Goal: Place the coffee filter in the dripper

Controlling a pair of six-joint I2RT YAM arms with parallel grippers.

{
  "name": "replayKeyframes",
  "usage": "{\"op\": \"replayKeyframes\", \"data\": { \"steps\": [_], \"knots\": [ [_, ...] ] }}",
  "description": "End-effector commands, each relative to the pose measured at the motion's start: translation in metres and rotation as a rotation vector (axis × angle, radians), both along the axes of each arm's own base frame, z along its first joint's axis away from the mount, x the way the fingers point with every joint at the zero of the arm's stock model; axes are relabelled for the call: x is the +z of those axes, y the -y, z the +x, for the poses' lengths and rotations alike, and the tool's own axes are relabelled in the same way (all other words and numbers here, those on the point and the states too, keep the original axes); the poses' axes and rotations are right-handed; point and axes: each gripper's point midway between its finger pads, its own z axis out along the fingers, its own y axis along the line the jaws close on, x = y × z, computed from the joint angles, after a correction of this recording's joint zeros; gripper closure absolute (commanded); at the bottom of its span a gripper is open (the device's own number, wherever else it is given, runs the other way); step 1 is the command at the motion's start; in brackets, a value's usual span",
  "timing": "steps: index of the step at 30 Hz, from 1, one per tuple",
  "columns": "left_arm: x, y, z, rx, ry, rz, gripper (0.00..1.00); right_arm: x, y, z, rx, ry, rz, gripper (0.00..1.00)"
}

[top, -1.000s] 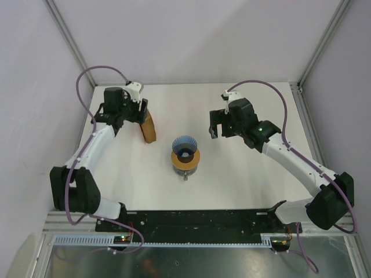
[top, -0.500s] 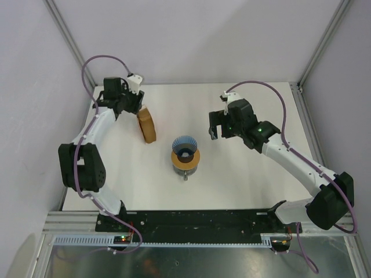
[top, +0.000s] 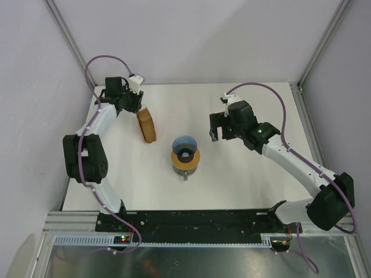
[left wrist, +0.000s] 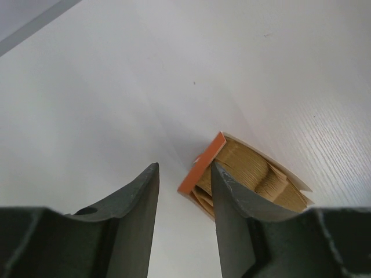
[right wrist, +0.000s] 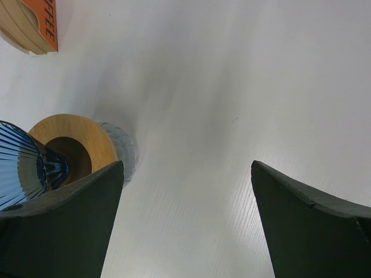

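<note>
The blue ribbed dripper [top: 185,152] with its orange-brown collar stands mid-table. It also shows at the left edge of the right wrist view [right wrist: 26,168]. Pale tan coffee filters [left wrist: 246,169] sit stacked inside the open orange-brown packet [top: 146,126], which lies left of the dripper. No single filter is out of the packet. My left gripper [top: 131,102] is behind and left of the packet. Its jaws are closing and empty in the left wrist view [left wrist: 184,165], with the packet's mouth just past the right fingertip. My right gripper [top: 217,128] is open and empty, right of the dripper [right wrist: 187,163].
The packet's orange lettered end [right wrist: 36,26] shows at the top left of the right wrist view. The white table [top: 243,179] is walled at the back and both sides by pale panels and metal posts [top: 68,40].
My left gripper has come down at the far end of the packet and is closing. The packet has stayed in place and now shows wider from above. The right arm has barely moved.
</note>
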Motion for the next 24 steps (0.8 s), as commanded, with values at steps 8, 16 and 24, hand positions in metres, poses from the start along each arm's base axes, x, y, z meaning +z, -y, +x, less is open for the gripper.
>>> {"op": "replayKeyframes", "data": {
  "steps": [8,16,24],
  "knots": [
    [0.001,0.003,0.022,-0.004,0.019,-0.019,0.7,0.017,0.004,0.002,-0.01,0.056,0.011,0.04],
    [-0.01,0.01,0.012,-0.033,-0.016,-0.044,0.89,0.014,0.003,0.003,-0.009,0.049,0.013,0.05],
    [0.006,0.029,-0.007,0.041,-0.073,-0.236,1.0,0.019,-0.006,0.005,0.014,0.073,0.038,0.04]
  ]
}}
